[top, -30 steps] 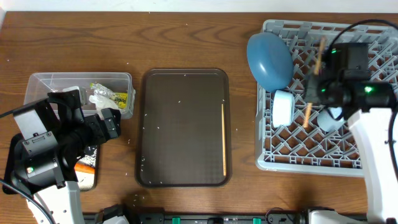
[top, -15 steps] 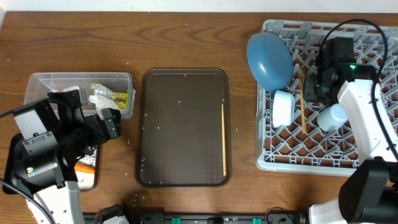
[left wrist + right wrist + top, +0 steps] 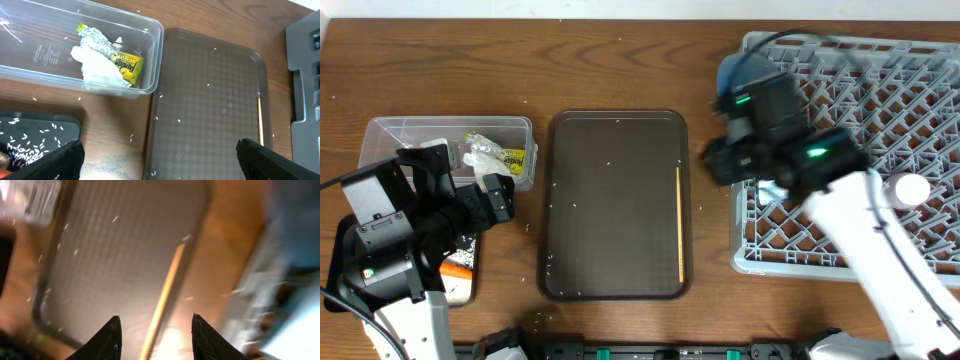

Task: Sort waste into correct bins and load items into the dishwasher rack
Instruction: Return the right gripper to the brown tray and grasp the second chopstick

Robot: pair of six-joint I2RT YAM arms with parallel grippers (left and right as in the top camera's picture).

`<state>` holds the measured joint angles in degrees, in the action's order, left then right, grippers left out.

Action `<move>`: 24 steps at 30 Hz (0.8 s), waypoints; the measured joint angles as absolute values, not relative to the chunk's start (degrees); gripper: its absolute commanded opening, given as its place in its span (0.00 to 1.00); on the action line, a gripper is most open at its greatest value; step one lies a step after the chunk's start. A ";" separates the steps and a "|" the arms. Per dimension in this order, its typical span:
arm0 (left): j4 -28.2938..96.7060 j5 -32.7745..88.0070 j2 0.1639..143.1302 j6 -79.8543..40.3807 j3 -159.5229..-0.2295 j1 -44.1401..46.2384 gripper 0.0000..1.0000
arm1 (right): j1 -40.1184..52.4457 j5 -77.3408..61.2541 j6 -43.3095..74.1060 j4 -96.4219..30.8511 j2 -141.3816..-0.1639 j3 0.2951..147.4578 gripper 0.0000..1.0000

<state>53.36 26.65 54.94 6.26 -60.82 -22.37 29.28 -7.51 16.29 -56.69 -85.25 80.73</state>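
My right gripper (image 3: 718, 160) is open and empty, hanging between the grey dishwasher rack (image 3: 880, 100) and the brown serving tray (image 3: 615, 205). In the blurred right wrist view its fingers (image 3: 156, 320) straddle a wooden chopstick (image 3: 165, 295) lying on the tray's right side (image 3: 680, 225). The blue plate (image 3: 740, 68) stands in the rack, partly hidden by my arm. A light blue cup (image 3: 910, 188) lies in the rack. My left gripper (image 3: 160, 160) is open and empty beside the clear tub (image 3: 150, 60), which holds white tissue (image 3: 97, 67) and the yellow-green wrapper (image 3: 127, 65).
The black tray (image 3: 40, 135) at the front left holds rice grains, with an orange carrot (image 3: 455, 268) showing by my left arm. Loose rice grains dot the brown tray and the wooden table. The white bowl and pink cup are in the rack.
My right arm has swung left from over the rack to the gap beside the brown tray. The chopstick it held was left in the rack. My left arm has not moved.
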 measured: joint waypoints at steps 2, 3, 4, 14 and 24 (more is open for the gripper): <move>53.36 26.65 54.94 6.26 -60.82 -22.37 0.98 | 33.45 -5.80 21.39 -56.80 -88.27 80.38 0.42; 53.36 26.65 54.94 6.26 -60.82 -22.39 0.98 | 35.05 -5.15 23.59 -56.75 -90.13 80.18 0.44; 53.36 26.65 54.94 6.26 -60.82 -22.37 0.98 | 36.42 -4.71 25.67 -56.82 -92.25 80.03 0.46; 53.36 26.65 54.96 6.26 -60.82 -22.37 0.98 | 40.88 -4.67 36.49 -58.11 -109.12 79.05 0.45; 53.34 26.65 54.98 6.26 -60.82 -22.37 0.98 | 40.91 -9.50 39.00 -57.10 -116.97 79.00 0.35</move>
<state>53.34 26.65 54.98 6.26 -60.82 -22.37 40.91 -9.50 39.00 -57.10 -116.97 79.00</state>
